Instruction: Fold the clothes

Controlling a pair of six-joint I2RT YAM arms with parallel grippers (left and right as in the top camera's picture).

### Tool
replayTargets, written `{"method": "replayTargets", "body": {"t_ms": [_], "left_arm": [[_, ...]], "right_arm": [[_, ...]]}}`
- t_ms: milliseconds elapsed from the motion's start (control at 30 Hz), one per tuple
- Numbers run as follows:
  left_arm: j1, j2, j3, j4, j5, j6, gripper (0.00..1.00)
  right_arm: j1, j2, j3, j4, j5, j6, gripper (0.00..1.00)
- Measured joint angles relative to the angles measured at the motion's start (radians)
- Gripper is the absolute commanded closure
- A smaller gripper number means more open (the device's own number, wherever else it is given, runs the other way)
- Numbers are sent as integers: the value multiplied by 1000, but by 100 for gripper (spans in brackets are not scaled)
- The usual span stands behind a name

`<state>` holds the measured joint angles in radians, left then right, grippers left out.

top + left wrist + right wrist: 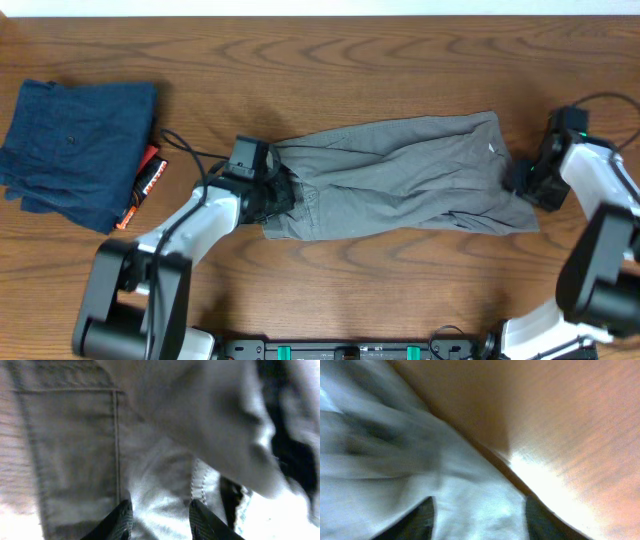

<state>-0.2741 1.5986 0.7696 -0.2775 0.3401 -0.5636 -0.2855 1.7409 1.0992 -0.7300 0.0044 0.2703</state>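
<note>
The grey shorts (400, 175) lie stretched across the middle of the wooden table, rumpled, one layer folded over another. My left gripper (280, 195) is at their left end, over the waistband. In the left wrist view its fingers (160, 515) stand apart with pale grey cloth (165, 435) and a stitched seam between them. My right gripper (520, 180) is at the shorts' right end. In the right wrist view its fingers (480, 515) are wide apart over the cloth's edge (395, 460).
A folded dark navy garment (80, 150) with an orange tag (150, 180) lies at the far left. My left arm's own black cable (190, 150) loops near it. Bare wood (570, 420) lies beyond the shorts' right edge.
</note>
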Motion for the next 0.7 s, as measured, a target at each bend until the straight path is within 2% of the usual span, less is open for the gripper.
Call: {"method": "replayTargets", "body": {"t_ms": [133,233,433,600,700], "left_arm": [[16,-114,-6,68,-18,12,60],[19,-179,-6,96,-29,15,57],[19,-185,-6,76,-32,15,56],[19,-180,-6,72,-33,15,56],[19,-180,-6,72,-32,15,56]], "right_arm": [[2,-121,3,113,-122,-94,38],[6,-138,6,158,-198,-156,39],[45,-43,6,167,-279,-243,41],[65,71,6,170,-325,-281,55],[69,93,5,159,-341,-284,53]]}}
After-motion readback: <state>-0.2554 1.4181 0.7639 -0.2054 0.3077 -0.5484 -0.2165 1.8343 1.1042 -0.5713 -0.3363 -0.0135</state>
